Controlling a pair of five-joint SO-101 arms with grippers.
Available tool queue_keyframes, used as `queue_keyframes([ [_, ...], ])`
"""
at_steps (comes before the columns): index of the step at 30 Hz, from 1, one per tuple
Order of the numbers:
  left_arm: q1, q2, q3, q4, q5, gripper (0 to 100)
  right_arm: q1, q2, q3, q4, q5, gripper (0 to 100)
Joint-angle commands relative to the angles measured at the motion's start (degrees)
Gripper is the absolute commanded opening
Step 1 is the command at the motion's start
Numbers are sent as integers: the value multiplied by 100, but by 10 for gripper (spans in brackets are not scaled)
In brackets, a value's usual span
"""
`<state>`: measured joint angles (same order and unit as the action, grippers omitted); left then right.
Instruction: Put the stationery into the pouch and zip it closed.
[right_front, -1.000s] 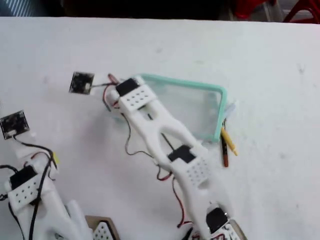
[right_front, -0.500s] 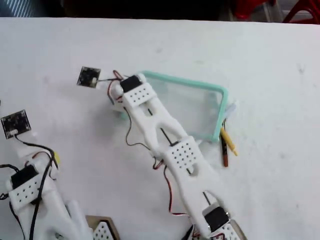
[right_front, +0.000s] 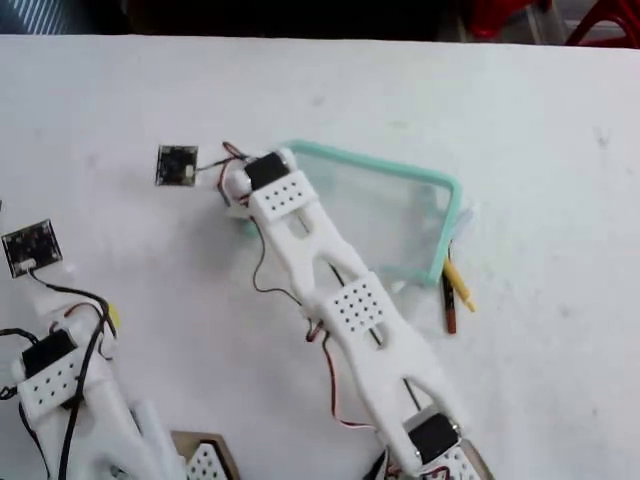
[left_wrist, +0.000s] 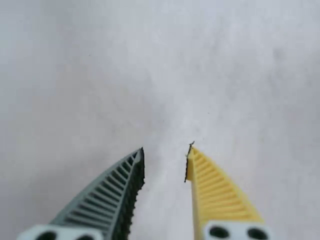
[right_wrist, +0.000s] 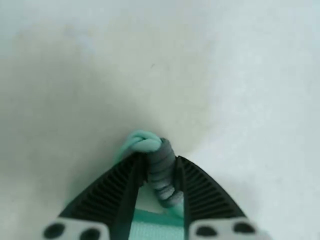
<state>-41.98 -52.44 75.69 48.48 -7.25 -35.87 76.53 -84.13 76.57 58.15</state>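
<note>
Pouch (right_front: 380, 215) mid-desk (right_front: 560, 140), stationery (right_front: 452, 290) at its right end.
Flat on the desk, slightly toward the far edge, long sides running left to right. Just beside the right end, on the side toward the near edge: the stationery, two sticks lying together, outside the pouch. At the left end: right tool (right_wrist: 155, 161), zip pull (right_wrist: 161, 175) between its fingers. Well apart, by the near left corner: left tool (left_wrist: 164, 151), above bare desk.

High camera looks down; wrist cameras (close) face table (right_front: 560, 120).

a white table (right_front: 560, 130) with red objects (right_front: 603, 22) beyond its far edge.
</note>
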Motion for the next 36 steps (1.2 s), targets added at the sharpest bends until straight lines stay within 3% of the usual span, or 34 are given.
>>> queue_keyframes([
  [1,84,-101,-26,70,-26,165,119,-224,-1152,418,-484,18],
  [11,84,-101,-18,70,-26,164,303,-2598,-1116,1262,-1741,18],
  [21,84,-136,79,26,-26,164,585,-4892,-1073,1727,-1767,18],
  [36,92,-136,88,62,-44,165,541,-6211,-1073,2158,-1793,18],
])
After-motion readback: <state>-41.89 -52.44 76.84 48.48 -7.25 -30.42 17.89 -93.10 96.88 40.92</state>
